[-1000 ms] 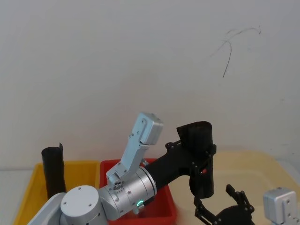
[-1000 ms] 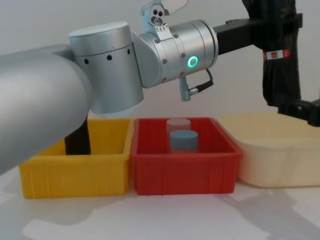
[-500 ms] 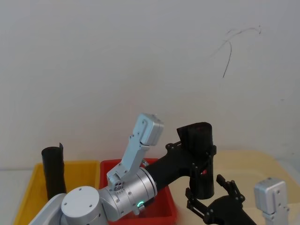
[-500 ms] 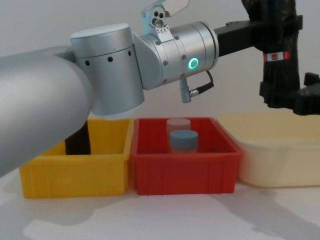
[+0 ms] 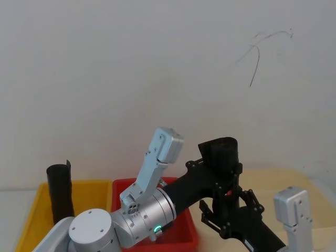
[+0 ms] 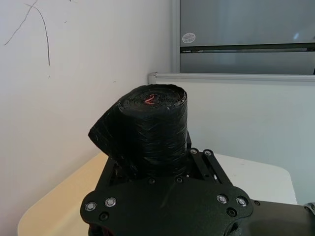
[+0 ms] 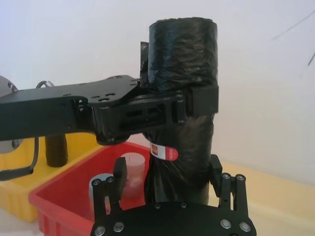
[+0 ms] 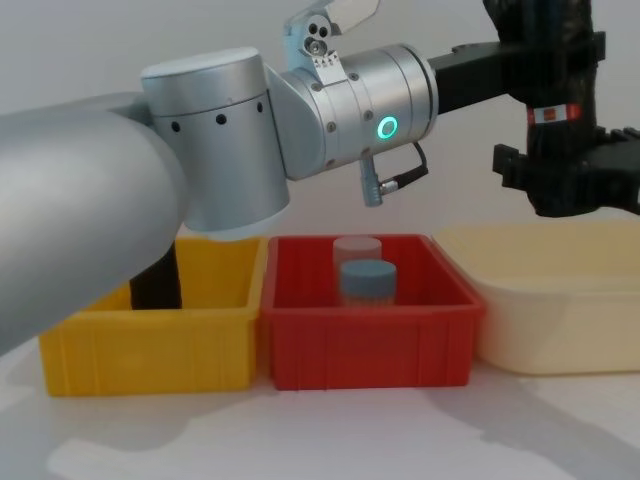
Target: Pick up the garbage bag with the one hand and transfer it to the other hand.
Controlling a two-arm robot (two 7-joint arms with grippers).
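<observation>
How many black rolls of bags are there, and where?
2. The left gripper holds the garbage bag aloft; a plain roll stands in the yellow bin. The arm may hide others.

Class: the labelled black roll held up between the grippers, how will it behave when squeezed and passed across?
The garbage bag probably gives slightly: its film looks wrinkled where the left gripper clamps it. Likely light, since one side grip holds it aloft. Glossy plastic may slip, so the open right gripper around its lower end should close firmly.
</observation>
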